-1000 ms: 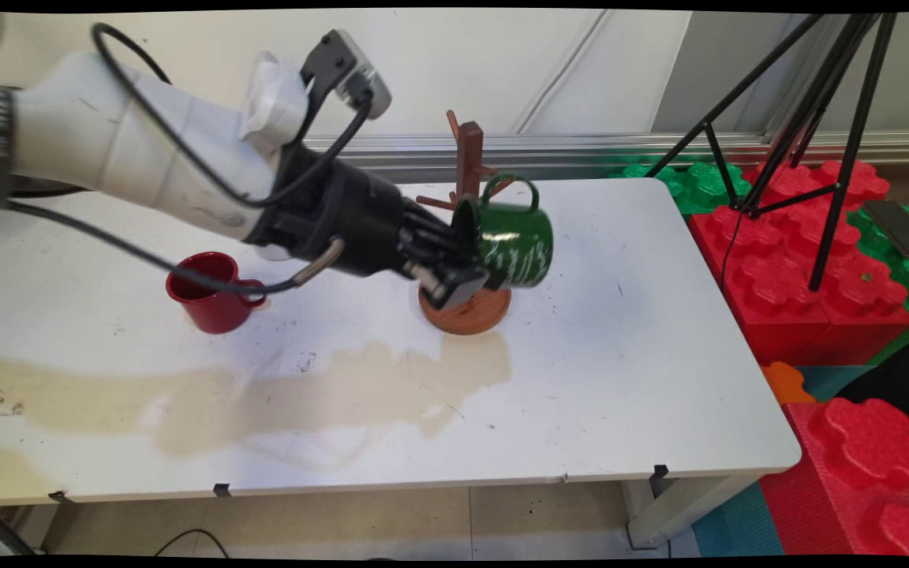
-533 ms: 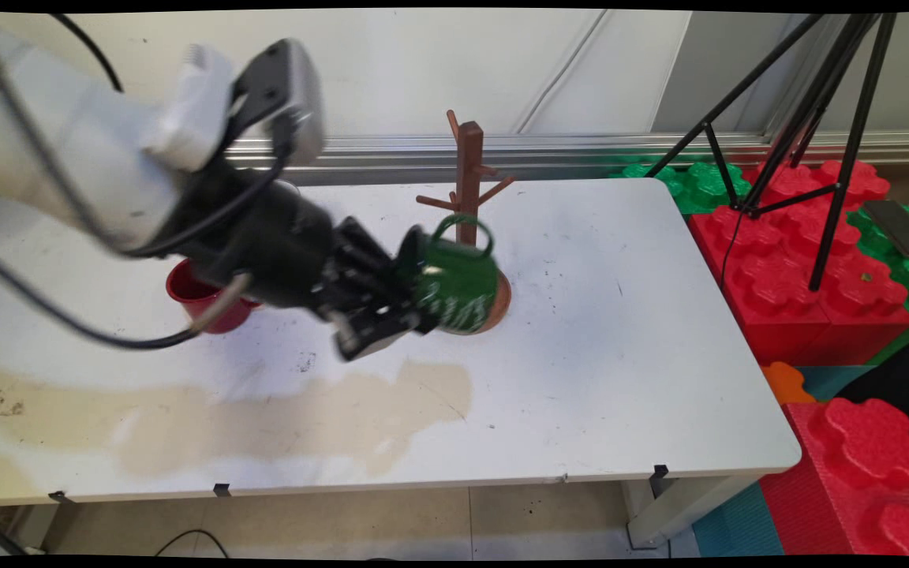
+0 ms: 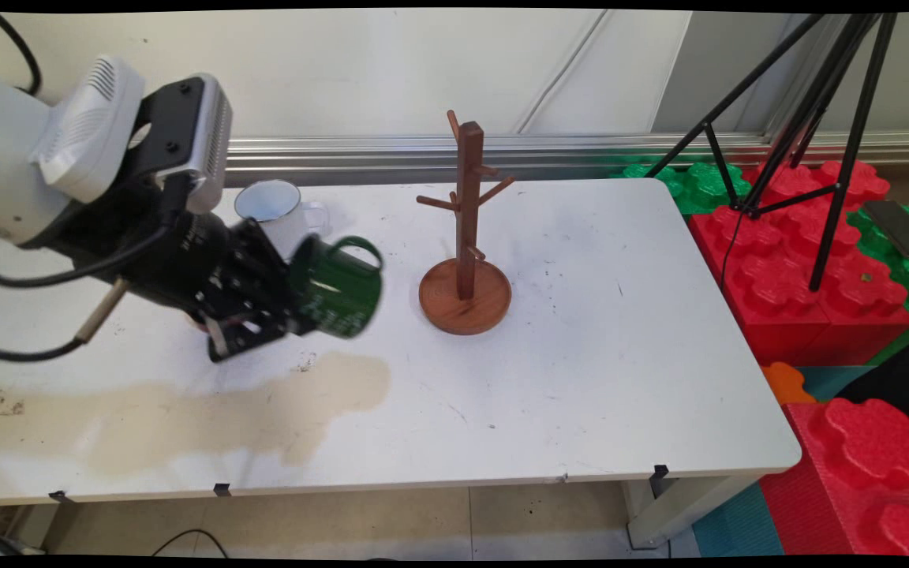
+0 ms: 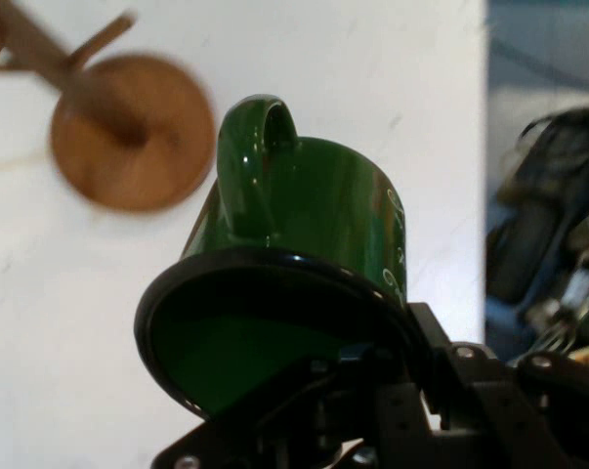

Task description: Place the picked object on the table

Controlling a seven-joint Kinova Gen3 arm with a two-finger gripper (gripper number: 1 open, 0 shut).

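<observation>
Green mug (image 3: 338,290) sits left of centre in your frame, tipped on its side and clear of the table (image 3: 581,379), handle up; your gripper (image 3: 281,312) has its jaws clamped on the rim. White mug (image 3: 274,211) stands just behind; the wooden mug tree (image 3: 466,260) stands apart, to the right.

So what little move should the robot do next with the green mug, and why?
Probably lower the green mug gently to the bare table just beneath it. The gripper holds the mug by its rim, tipped on its side in the air, left of the mug tree. A white mug stands close behind, so going straight down seems safest.
</observation>
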